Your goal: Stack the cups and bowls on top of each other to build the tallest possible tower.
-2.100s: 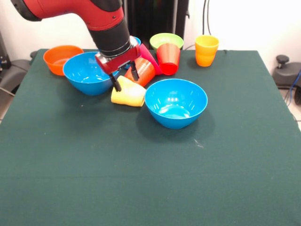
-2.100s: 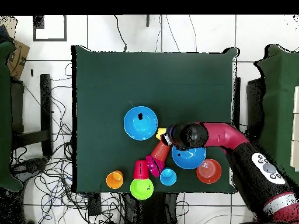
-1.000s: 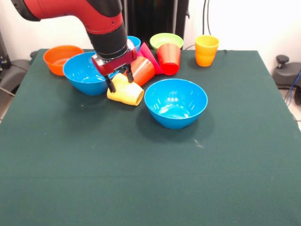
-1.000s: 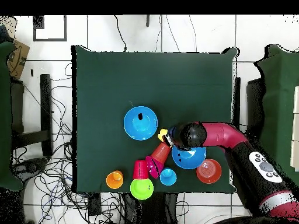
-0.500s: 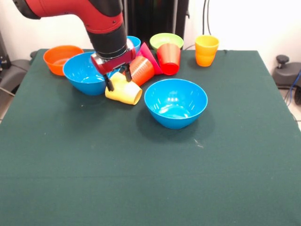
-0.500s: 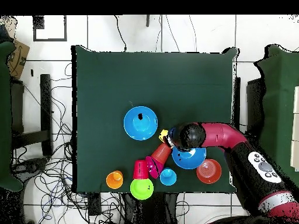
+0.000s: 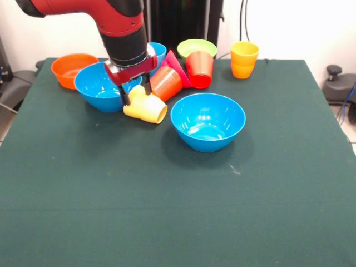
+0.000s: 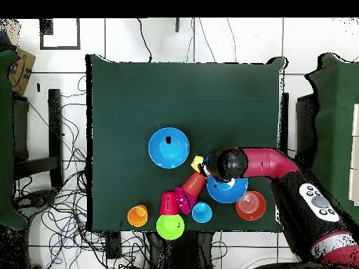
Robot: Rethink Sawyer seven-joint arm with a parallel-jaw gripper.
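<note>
The gripper point(image 7: 135, 95) straddles the closed end of the yellow cup point(image 7: 146, 108), one finger on each side; whether they are pinching it cannot be told. That cup lies tipped on its side between the two blue bowls point(image 7: 207, 120), just beside a tipped orange cup point(image 7: 167, 83). It looks light, stiff and glossy, so likely slippery; across the narrow base seems the best hold. The counter point(image 7: 178, 211) wears dark green cloth, with cables on tiled floor point(image 8: 63, 210) around it.

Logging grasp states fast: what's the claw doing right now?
Claw: astride the tipped pale yellow cup, one finger on each side; whether it is clamped or only around it cannot be told.
</note>
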